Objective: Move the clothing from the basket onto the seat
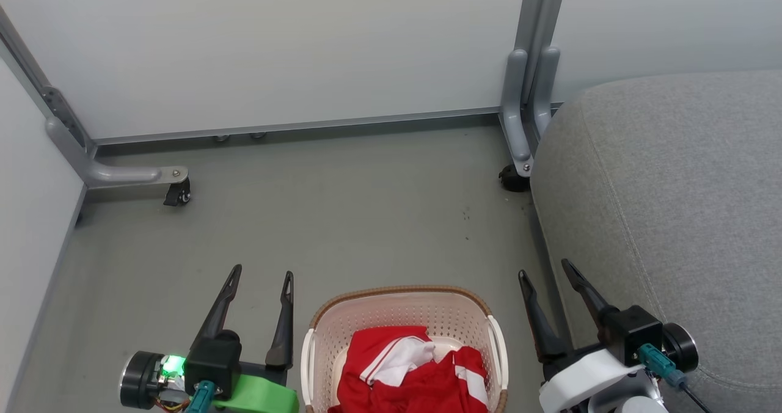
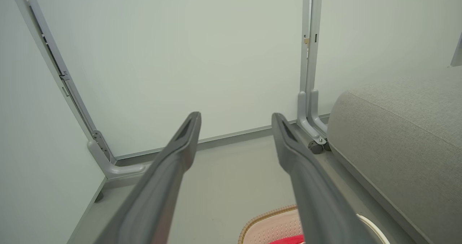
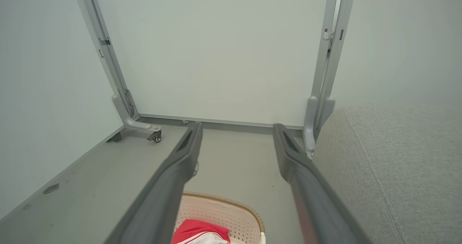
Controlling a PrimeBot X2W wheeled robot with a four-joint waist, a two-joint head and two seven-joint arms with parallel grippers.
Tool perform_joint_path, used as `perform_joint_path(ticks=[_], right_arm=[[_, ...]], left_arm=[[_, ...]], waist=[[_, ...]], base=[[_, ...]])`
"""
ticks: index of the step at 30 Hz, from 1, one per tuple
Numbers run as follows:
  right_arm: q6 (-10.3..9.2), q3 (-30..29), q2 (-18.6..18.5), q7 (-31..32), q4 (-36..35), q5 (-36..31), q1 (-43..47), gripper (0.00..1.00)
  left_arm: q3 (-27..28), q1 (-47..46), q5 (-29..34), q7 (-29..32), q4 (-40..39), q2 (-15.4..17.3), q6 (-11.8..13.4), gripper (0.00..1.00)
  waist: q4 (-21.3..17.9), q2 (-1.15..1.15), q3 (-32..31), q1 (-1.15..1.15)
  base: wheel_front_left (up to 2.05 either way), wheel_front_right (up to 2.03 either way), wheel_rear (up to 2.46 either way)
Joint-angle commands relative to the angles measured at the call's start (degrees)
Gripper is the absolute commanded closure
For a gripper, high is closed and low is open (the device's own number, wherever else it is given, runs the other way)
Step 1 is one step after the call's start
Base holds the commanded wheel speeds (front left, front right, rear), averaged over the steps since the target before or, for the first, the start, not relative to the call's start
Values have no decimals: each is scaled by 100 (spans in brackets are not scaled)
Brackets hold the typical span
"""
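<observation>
The clothing [image 1: 415, 370] is seen bundled inside the basket [image 1: 397, 312], red fabric with white stripes and a white panel folded uppermost. It is heaped toward the near side, and the far part of the perforated wall is left bare. The basket is set on the grey floor [image 1: 336, 205], at the bottom middle of the head view, between the two tools.

The left tool [image 1: 263, 272] is held just beside the basket's left handle. Its two dark fingers are spread apart and pointed away from the robot, and nothing is gripped between them. The right tool [image 1: 544, 267] is held near the basket's right side, likewise spread wide with nothing held. Neither tool is in touch with the clothing, which lies behind both sets of fingertips, nearer the robot. In each wrist view a strip of red is seen low between that tool's own fingers, inside the woven-look rim.

The seat [image 1: 672, 187] is placed to the robot's right, just beyond the right tool, and no garment is seen on its grey fabric. Pale partition panels [image 1: 305, 46] on metal legs with casters [image 1: 177, 192] are stood behind the floor space.
</observation>
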Motion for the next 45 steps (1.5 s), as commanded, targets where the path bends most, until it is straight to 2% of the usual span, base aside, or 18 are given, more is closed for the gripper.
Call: perform_joint_path(ticks=[1,18,28,32,37,45], right_arm=[[2,28,-28,-41,-6,-129,50,0],[2,58,-28,-67,15,-155,116,0],[1,22,-27,-67,16,-131,16,0],[2,-23,-27,-67,-16,-166,-108,0],[1,-144,-28,-67,-111,-343,-418,0],[1,-683,-26,-67,-316,-397,-957,0]], left_arm=[[-25,73,126,-36,-19,44,12,0],[-62,70,193,-55,50,-23,-20,0],[-91,29,129,-55,143,-64,-70,0],[-110,-76,148,-55,194,-70,-118,0],[-192,-450,235,-55,364,-75,-201,0],[-450,-1271,261,-54,938,-58,-396,0]], waist=[[-5,0,-14,0],[13,0,-50,0],[-1,0,157,0],[-75,0,402,0],[-171,0,1026,0],[-277,0,2079,0]], base=[[0,0,0],[0,0,0],[0,0,0],[0,0,0],[0,0,0],[0,0,0]])
